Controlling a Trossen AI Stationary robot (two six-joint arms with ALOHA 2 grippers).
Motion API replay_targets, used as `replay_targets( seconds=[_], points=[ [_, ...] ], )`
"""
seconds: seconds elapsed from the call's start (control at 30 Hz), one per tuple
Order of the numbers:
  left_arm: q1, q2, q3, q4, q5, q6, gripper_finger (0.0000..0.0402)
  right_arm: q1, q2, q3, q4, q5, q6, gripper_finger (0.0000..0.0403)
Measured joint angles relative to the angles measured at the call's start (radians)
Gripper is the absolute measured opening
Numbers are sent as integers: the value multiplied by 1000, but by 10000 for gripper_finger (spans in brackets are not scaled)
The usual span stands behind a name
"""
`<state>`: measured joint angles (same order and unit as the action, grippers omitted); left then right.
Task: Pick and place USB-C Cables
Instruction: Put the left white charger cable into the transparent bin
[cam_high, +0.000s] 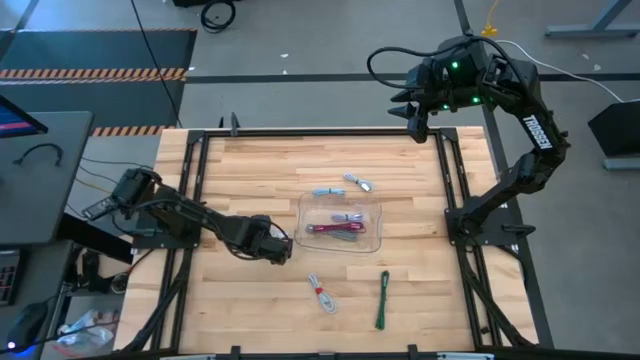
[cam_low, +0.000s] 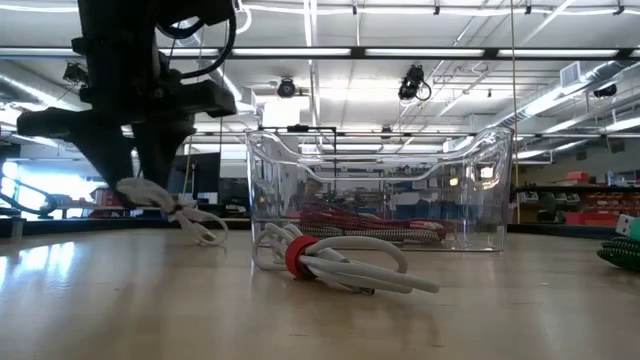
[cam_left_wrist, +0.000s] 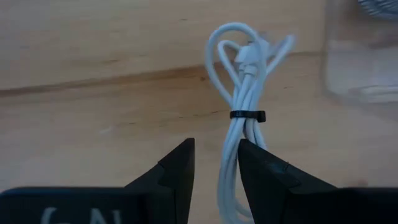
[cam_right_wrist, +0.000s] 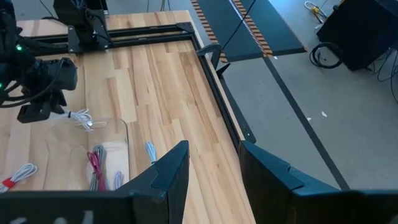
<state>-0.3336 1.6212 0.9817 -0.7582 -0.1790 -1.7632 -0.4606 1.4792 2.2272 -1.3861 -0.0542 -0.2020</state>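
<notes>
We see the left tool (cam_left_wrist: 216, 163) part open, apparently, above a white USB-C cable (cam_left_wrist: 244, 112) beside the clear tray (cam_high: 341, 223) for dropping in, while the right tool (cam_right_wrist: 214, 163) waits apart, raised over the desk's (cam_high: 250, 170) far edge.

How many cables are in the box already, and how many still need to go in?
Done: two or three cables lie in the clear tray. In hand: nothing yet; the left gripper is above a white cable. Left on the table: five, including the green cable. The right gripper waits.
</notes>
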Motion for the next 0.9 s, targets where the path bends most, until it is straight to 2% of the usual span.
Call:
replay_targets(
  seconds=[0.13, 0.23, 0.5, 0.8, 0.9],
  points=[
    [-6, 0, 0, -91, 88, 21, 128, 0, 0, 0, -1, 0, 0, 146],
    [-13, 0, 0, -142, 109, 21, 128, 0, 0, 0, -1, 0, 1, 146],
    [-16, -21, 1, -104, 47, 21, 128, 0, 0, 0, 0, 0, 1, 146],
    [-25, -24, 0, -174, 24, 21, 127, 0, 0, 0, 0, 0, 20, 146],
    [-26, -24, 0, -174, 23, 21, 115, 0, 0, 0, 0, 0, 20, 146]
  ],
)
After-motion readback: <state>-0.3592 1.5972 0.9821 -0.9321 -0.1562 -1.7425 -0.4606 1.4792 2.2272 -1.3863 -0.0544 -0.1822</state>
